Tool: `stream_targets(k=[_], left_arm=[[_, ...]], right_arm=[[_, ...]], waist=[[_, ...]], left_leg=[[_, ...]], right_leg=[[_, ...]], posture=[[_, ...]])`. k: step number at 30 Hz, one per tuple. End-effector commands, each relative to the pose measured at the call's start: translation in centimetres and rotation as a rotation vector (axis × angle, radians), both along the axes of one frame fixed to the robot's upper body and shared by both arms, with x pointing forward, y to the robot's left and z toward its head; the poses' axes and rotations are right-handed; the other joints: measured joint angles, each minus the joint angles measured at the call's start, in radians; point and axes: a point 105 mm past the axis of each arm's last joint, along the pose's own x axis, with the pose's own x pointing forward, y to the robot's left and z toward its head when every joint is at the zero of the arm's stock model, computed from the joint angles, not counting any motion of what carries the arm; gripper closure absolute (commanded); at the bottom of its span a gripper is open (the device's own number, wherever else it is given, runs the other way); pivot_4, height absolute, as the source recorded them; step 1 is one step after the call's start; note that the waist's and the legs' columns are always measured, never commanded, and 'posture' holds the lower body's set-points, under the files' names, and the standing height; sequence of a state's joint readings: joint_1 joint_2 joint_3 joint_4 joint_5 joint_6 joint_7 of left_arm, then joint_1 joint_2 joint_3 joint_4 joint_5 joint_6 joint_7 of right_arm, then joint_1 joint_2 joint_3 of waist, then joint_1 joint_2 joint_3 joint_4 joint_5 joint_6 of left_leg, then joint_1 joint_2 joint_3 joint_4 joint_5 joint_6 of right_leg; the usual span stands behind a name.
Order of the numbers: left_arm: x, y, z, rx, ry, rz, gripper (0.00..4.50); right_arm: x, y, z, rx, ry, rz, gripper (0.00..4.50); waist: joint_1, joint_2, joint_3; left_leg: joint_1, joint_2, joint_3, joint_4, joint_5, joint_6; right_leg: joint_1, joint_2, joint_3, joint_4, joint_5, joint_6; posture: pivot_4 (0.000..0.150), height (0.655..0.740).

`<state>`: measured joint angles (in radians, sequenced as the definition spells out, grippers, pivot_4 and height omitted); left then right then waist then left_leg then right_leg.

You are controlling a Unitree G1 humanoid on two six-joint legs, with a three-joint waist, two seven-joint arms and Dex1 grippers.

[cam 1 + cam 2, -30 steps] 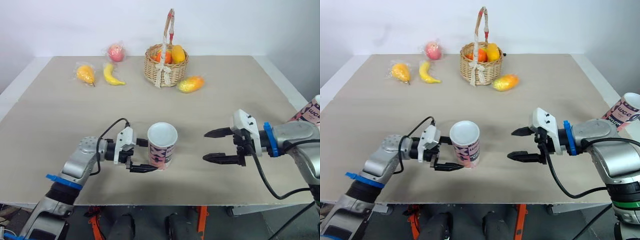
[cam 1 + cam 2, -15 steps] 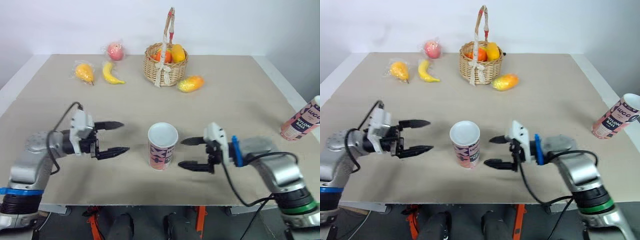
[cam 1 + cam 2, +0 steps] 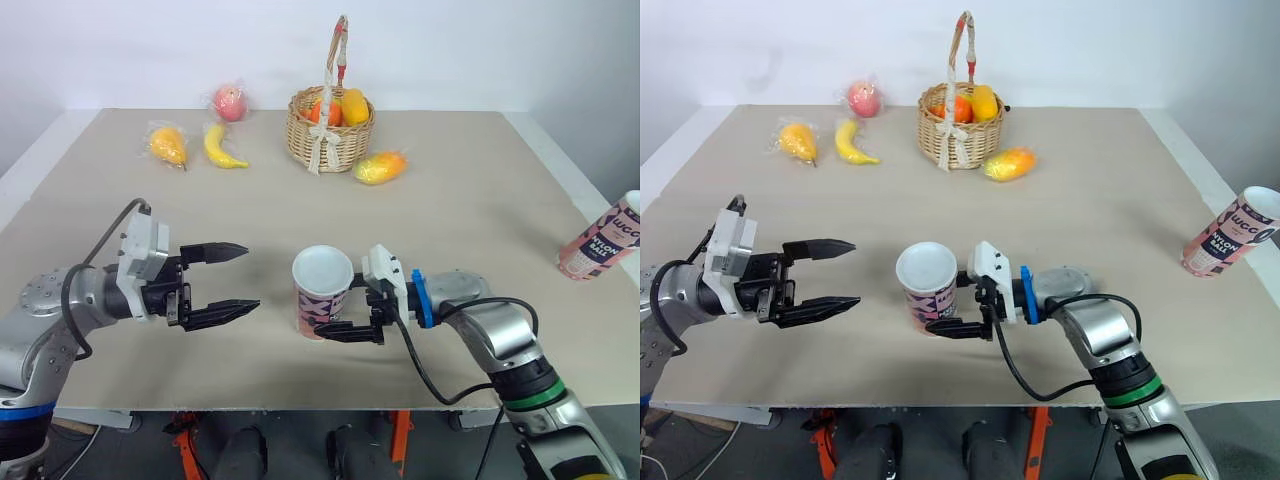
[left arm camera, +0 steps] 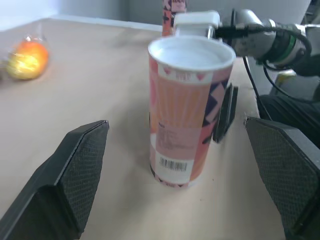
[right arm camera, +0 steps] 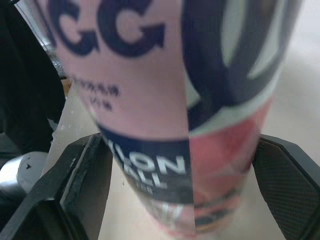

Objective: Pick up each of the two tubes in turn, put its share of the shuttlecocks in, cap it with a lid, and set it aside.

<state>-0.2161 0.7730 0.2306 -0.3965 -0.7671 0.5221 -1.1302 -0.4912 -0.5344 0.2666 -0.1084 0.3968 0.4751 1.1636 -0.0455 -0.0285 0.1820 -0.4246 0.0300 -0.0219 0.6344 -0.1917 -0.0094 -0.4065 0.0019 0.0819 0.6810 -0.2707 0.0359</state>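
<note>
A pink patterned tube (image 3: 322,298) with a white top stands upright near the table's front middle. My right gripper (image 3: 334,310) is open, and its fingers sit on either side of the tube's lower half; in the right wrist view the tube (image 5: 175,115) spans the gap between the fingertips (image 5: 82,187). To the tube's left, clearly apart from it, my left gripper (image 3: 250,278) is open and points at it, with the tube (image 4: 187,110) ahead of its fingers. A second, similar tube (image 3: 600,235) stands upright at the table's right edge.
A wicker basket (image 3: 332,128) holding fruit stands at the back middle, with a wrapped mango (image 3: 381,167) beside it. A banana (image 3: 225,148), a wrapped orange fruit (image 3: 170,147) and a wrapped apple (image 3: 231,103) lie at the back left. The table's front edge is close below both grippers.
The left gripper rose away from the centre tube and backed off to the left. The right gripper moved left until its open fingers came around the tube.
</note>
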Motion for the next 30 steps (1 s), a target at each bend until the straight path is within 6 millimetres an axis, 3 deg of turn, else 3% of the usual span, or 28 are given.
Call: stream_targets(k=[1,6,12,15,18,22,24,26,30], left_arm=[[-0.5,0.1,0.9,-0.003,-0.034,0.013,0.0],[-0.8,0.1,0.4,-0.013,-0.001,0.026,0.0],[-0.9,-0.5,-0.6,0.009,0.028,0.001,0.0],[-0.4,-1.4,-0.8,0.007,0.025,-0.039,0.0],[0.8,-3.4,-0.4,-0.043,0.01,-0.101,0.0],[2.4,-6.4,0.4,-0.099,-0.002,-0.178,0.0],[3.4,-7.7,0.8,-0.116,-0.011,-0.195,0.0],[4.3,-8.4,1.1,-0.128,-0.019,-0.178,0.0],[5.8,-9.8,1.0,-0.144,-0.021,-0.148,0.0]], right_arm=[[0.0,0.9,0.7,0.028,-0.024,0.039,0.03],[-0.4,1.5,0.7,0.042,-0.012,0.074,0.03],[0.0,0.7,1.0,0.043,-0.01,0.043,1.85],[0.3,-0.2,1.7,0.049,-0.019,0.017,1.85],[1.6,-2.3,3.1,0.063,-0.069,-0.091,1.85],[5.0,-7.7,5.7,0.131,-0.15,-0.414,1.85],[7.6,-14.1,6.4,0.169,-0.211,-0.775,1.85],[8.5,-18.9,6.4,0.211,-0.222,-1.029,1.85],[9.1,-25.6,5.5,0.324,-0.192,-1.414,1.85]], waist=[[0.0,0.0,0.0],[0.0,0.0,0.0],[0.0,0.0,0.0],[0.002,0.0,0.0],[0.013,0.0,0.0],[0.019,-0.001,0.0],[0.024,-0.001,0.0],[0.024,-0.001,0.0],[0.021,0.0,0.0]], left_leg=[[0.0,0.0,0.0,0.0,0.0,0.0],[0.0,0.0,0.0,0.0,0.0,0.0],[0.0,0.0,0.0,0.0,0.0,0.0],[0.0,0.0,0.0,0.0,0.0,0.0],[0.0,-0.002,0.0,0.001,0.001,-0.001],[-0.001,-0.003,0.001,0.004,0.001,-0.002],[-0.001,-0.004,0.002,0.004,0.001,-0.002],[-0.001,-0.005,0.001,0.003,0.001,-0.002],[-0.002,-0.006,0.002,0.001,0.001,-0.001]], right_leg=[[0.0,0.0,0.0,0.0,0.0,0.0],[0.0,0.0,0.0,0.0,0.0,-0.001],[0.0,0.0,-0.001,0.0,0.0,-0.001],[0.0,0.0,-0.001,0.0,0.001,-0.001],[0.001,-0.001,-0.001,0.0,0.001,0.0],[0.002,-0.001,-0.001,0.0,0.003,0.002],[0.002,0.0,0.001,0.0,0.003,0.002],[0.002,0.0,0.002,0.0,0.005,-0.001],[0.001,0.0,0.004,0.0,0.005,-0.002]], posture=[[0.15,0.74],[0.15,0.74],[0.15,0.74],[0.15,0.74],[0.15,0.74],[0.15,0.74],[0.15,0.74],[0.15,0.74],[0.15,0.74]])
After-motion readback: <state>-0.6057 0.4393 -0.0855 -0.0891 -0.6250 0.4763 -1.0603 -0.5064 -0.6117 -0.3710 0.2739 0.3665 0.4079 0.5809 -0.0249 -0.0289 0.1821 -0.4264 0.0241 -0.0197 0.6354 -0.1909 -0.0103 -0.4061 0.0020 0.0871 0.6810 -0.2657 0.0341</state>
